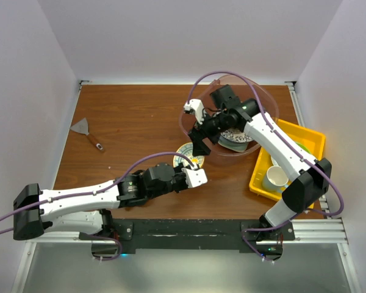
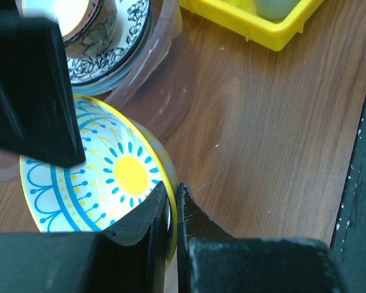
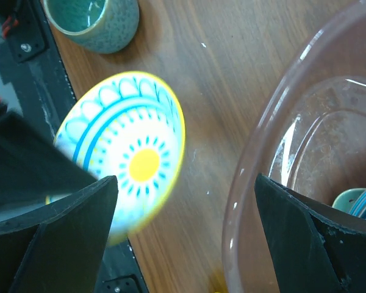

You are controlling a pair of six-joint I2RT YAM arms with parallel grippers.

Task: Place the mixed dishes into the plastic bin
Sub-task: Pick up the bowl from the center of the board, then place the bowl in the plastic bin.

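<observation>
Left gripper [image 2: 171,190] pinches yellow-teal bowl [image 2: 110,177] beside plastic bin [image 3: 247,165] holding stacked dishes [image 1: 235,139].

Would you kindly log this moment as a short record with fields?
left gripper: shut on the bowl at its rim
bowl: yellow and blue pattern, outside the bin, close to its wall
right gripper: open, over the bin's rim
bin: holds stacked dishes
tray: yellow, right of bin, holds a white mug
table: scraper at far left

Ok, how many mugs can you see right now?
3: a grey-teal glazed mug on the wooden table, a white mug in the yellow plastic tray, a patterned cup on the stacked plates in the bin. Others may be hidden in the clear plastic bin.
</observation>
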